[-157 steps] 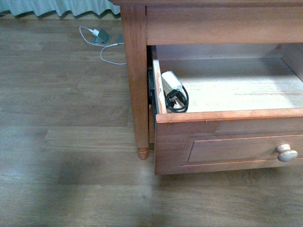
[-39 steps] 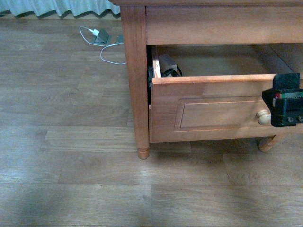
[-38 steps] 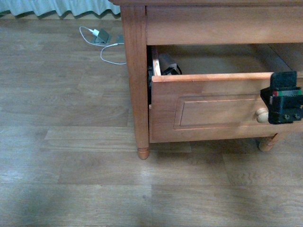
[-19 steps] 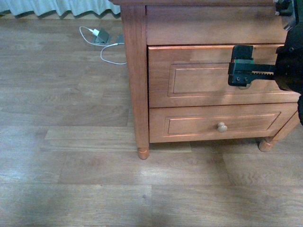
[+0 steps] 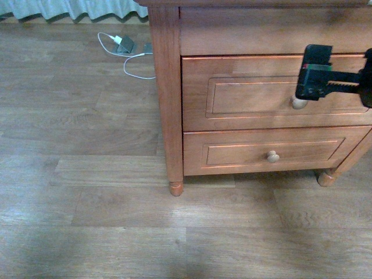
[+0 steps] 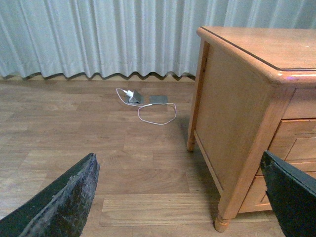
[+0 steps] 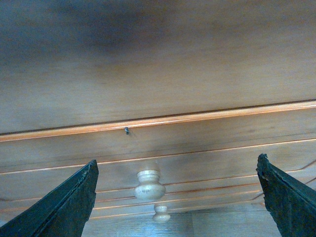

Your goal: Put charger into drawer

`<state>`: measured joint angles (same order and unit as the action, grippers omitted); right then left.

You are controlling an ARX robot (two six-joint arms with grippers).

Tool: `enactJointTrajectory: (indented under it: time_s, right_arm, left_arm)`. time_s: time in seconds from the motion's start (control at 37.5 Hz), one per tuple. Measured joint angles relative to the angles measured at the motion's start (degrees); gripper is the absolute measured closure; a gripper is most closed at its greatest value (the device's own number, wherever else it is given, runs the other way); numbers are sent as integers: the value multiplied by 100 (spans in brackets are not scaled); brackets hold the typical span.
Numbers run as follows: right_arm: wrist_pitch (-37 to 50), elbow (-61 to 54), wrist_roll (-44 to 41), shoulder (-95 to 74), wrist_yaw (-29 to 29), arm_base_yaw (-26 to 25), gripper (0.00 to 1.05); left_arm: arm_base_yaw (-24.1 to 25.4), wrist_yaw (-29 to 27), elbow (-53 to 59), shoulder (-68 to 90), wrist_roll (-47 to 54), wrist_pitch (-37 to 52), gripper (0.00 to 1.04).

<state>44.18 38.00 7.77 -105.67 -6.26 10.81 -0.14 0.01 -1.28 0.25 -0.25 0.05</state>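
Observation:
The drawer [image 5: 256, 93] is the taller upper one in the orange-brown cabinet, and it sits fully shut. Its pale round knob [image 5: 299, 103] shows just below and left of my right gripper [image 5: 314, 72]. That gripper hangs open in front of the drawer's right part and holds nothing. In the right wrist view the drawer [image 7: 207, 148] crosses the lower part of the frame, with the knob [image 7: 149, 185] between the spread fingers of the right gripper [image 7: 177, 165], apart from both. My left gripper [image 6: 178, 158] is open over the floor beside the cabinet. The charger is hidden.
A shallower drawer [image 5: 244, 152] with a smaller knob [image 5: 272, 156] lies below. A thin white cable with a plug [image 5: 125, 49] lies on the wood floor at the back left, near a pale curtain [image 6: 98, 34]. The cabinet's corner leg [image 5: 175, 187] stands on the floor.
The drawer was open with the charger in its left corner; it slid in and now stands shut. My right gripper has shifted right off the knob, which shows again.

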Motion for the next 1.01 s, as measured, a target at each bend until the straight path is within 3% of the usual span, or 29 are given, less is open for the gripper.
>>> enactJointTrajectory:
  time_s: [0.37, 0.51, 0.59, 0.64, 0.77, 0.91, 1.01]
  right_arm:
    - [-2168, -1521, -341, 3709, 1261, -791, 9]
    - [-3654, -1902, -319, 5799, 1926, -1421, 9]
    - [-4428, -2159, -289, 6999, 2470, -2059, 9]
    - [-4505, -2264, -275, 7462, 2557, -2365, 9]
    - [-4492, -2271, -262, 7597, 2583, -2430, 9]
    - [-2833, -2992, -577, 7921, 1622, -2135, 30]
    - [-2702, -3158, -680, 8216, 1412, -1923, 50]
  left_arm:
    - [0, 0, -2, 0, 0, -2, 6]
    - [0, 0, -2, 0, 0, 0, 6]
    - [0, 0, -2, 0, 0, -2, 6]
    - [0, 0, -2, 0, 0, -2, 6]
    - [0, 0, 0, 0, 0, -2, 6]
    - [0, -4, 0, -2, 0, -2, 6]
    - [0, 0, -2, -2, 0, -2, 6]
